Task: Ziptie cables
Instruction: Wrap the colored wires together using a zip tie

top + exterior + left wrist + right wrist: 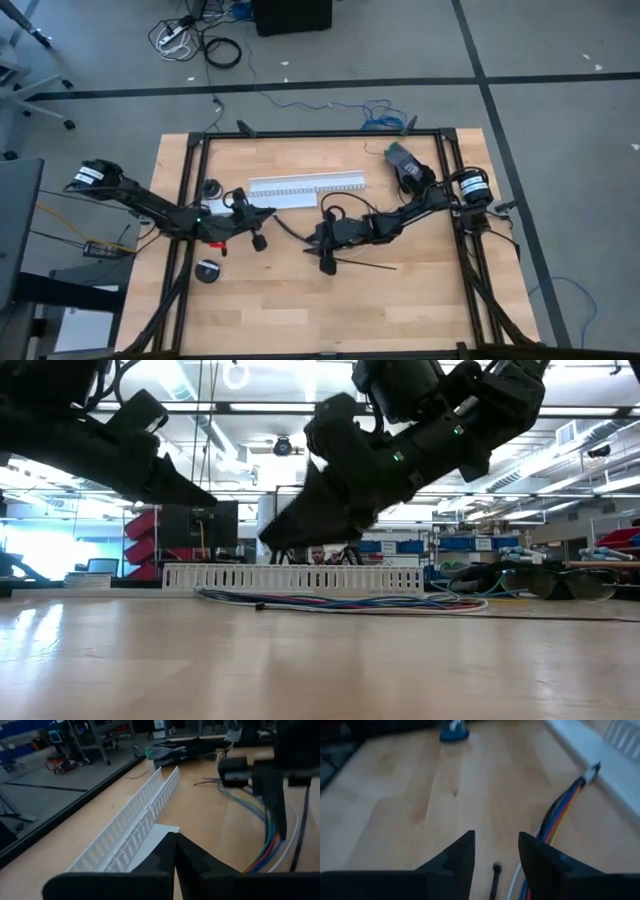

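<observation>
- Cables [340, 602]: thin bundle of black, blue, red, yellow, green and white wires lying flat on the wooden table [300, 310], mid-frame in the low view, just in front of the white slotted channel [305, 186]. In the right wrist view the strands run side by side [557, 817], bound at one end near the channel.
- Ziptie [365, 263]: thin straight black strip flat on the table, lower centre of the high view, just right of the right gripper; one end shows in the right wrist view [495, 880] between the fingers, not gripped.
- Right gripper [325, 250]: centre of the high view, jaws partly open with a clear gap, holding nothing; fingers [457, 857] hang above the table, cables just beside one finger.
- Right arm: reaches from the right edge of the table toward centre, stretched low, gripper angled down at the wood.
- Left gripper [262, 213]: left of centre in the high view, jaws fully shut, fingers [165, 857] pressed together, empty.
- Left arm: comes in from the upper left, extended toward the near end of the channel, hanging above the table in the low view [190, 490].
</observation>
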